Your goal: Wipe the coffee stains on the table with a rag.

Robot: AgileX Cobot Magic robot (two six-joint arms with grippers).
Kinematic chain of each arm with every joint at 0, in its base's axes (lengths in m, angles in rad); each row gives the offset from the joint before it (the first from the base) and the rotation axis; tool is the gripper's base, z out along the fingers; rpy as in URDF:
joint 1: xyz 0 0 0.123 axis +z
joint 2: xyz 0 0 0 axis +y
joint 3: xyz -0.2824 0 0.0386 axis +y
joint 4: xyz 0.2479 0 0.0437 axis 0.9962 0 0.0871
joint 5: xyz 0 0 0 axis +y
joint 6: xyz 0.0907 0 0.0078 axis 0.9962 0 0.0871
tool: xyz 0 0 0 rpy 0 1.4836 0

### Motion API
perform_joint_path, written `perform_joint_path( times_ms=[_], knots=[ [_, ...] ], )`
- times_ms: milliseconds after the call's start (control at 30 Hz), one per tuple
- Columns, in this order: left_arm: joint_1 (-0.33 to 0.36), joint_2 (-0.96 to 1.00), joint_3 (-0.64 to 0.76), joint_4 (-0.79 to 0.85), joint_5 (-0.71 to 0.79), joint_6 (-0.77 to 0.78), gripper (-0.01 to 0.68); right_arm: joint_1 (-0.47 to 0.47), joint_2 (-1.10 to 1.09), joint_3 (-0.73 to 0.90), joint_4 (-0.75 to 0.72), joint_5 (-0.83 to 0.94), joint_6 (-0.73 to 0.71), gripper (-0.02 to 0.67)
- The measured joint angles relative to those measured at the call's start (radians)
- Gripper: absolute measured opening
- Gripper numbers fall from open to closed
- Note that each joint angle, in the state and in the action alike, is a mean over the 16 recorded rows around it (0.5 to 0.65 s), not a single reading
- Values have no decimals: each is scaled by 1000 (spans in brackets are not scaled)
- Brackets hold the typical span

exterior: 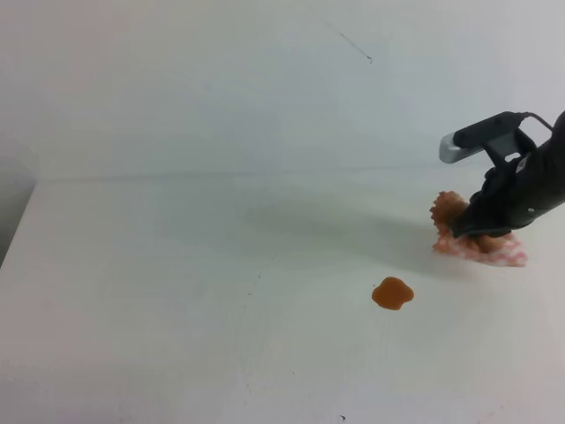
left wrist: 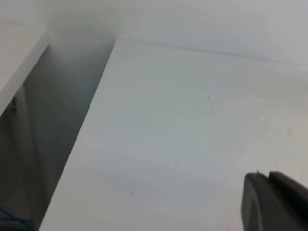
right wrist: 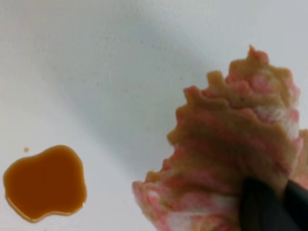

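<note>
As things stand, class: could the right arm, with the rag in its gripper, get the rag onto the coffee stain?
Probably yes. The right gripper is shut on the rag, and only bare table shows between it and the coffee stain, which lies apart from it.

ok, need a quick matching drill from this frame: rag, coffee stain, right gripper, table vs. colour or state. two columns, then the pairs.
Column 1:
1. rag
2. coffee stain
3. right gripper
4. table

Column 2:
A. plain white
B. glossy orange-brown, lying uncovered
C. shut on the cloth
D. pink-checked with brown patches, bunched up

Pairs: 1-D, 2-B, 3-C, 4-A
</note>
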Motion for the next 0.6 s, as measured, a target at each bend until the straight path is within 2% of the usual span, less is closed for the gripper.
perform_joint_path(
  times_ms=[367, 600],
  knots=[
    [0, 0, -3, 0, 0, 0, -3, -11, 143, -114, -4, 43, 63, 26],
    [0, 0, 3, 0, 0, 0, -3, 15, 195, -135, 6, 43, 118, 26]
  ],
)
